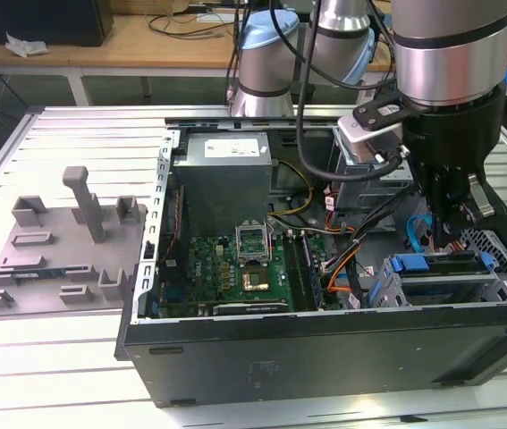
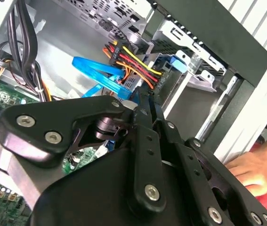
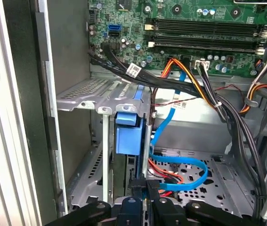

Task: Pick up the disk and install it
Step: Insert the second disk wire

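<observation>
The disk [image 1: 443, 268] stands on edge in the metal drive cage [image 1: 503, 273] at the front of the open computer case, on the exterior view's right, its blue carrier rail facing up. In the first wrist view the disk [image 3: 128, 173] is a dark slab in the cage slot, under a blue plastic piece [image 3: 126, 133]. My gripper [image 1: 439, 234] reaches down into the case just above the cage. Its fingertips [image 3: 138, 187] are pressed close together at a thin metal edge beside the disk, holding nothing I can make out. The gripper [image 2: 145, 100] ends near the power plug.
Blue data cables [image 3: 190, 172] and red, yellow and orange power wires [image 2: 133, 63] run close to the fingers. The motherboard [image 1: 235, 268] and power supply [image 1: 226, 174] fill the case's left half. A grey fixture plate [image 1: 61, 250] lies beside the case. A person's hand [image 2: 248, 170] rests outside the case wall.
</observation>
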### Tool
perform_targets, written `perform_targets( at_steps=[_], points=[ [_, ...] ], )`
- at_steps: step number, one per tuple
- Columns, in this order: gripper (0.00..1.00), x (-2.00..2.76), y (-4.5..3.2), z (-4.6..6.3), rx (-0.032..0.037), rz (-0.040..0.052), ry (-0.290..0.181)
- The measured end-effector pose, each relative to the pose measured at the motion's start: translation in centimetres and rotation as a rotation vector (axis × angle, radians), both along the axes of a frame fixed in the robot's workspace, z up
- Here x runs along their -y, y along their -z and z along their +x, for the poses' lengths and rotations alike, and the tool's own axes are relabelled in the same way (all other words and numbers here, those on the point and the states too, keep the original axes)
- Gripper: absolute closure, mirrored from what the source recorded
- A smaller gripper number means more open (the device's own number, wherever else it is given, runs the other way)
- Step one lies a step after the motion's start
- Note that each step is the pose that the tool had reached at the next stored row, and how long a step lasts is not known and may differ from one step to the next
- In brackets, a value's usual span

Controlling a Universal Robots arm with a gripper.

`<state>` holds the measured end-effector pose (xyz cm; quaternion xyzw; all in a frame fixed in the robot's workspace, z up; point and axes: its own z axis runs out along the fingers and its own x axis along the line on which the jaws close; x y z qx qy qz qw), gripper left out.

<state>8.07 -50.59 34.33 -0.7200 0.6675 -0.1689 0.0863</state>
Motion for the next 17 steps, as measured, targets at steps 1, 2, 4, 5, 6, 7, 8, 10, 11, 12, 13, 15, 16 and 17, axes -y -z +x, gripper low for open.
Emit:
perform_targets(
  at_steps=[1,2,4,5,6,7,8,10,11,12,13,15,16,17],
  points=[
    [0.84,-0.05,0.00,0.0,0.0000,-0.0001,0.000],
    [0.71,-0.08,0.00,0.0,0.0000,0.0000,0.000],
    [0.64,-0.14,0.00,0.7,-0.0126,-0.0001,0.000],
    [0.64,-0.14,0.00,1.0,-0.0239,-0.0001,0.000],
    [0.64,-0.15,0.00,1.4,-0.0397,-0.0002,0.000],
    [0.64,-0.16,0.00,1.7,-0.0490,-0.0001,0.000],
    [0.64,-0.16,0.00,1.9,-0.0536,-0.0002,0.000],
    [0.64,-0.21,0.00,2.1,-0.0552,0.0030,0.003],
    [0.64,-0.25,0.00,2.0,-0.0551,0.0032,0.006],
    [0.64,-0.30,-0.01,1.9,-0.0546,0.0032,0.008],
    [0.64,-0.36,-0.01,1.7,-0.0540,0.0033,0.010],
    [0.64,-0.40,-0.02,1.3,-0.0519,0.0035,0.014],
    [0.64,-0.40,-0.02,1.2,-0.0509,0.0036,0.014],
    [0.64,-0.40,-0.03,1.1,-0.0499,0.0039,0.014]
  ],
)
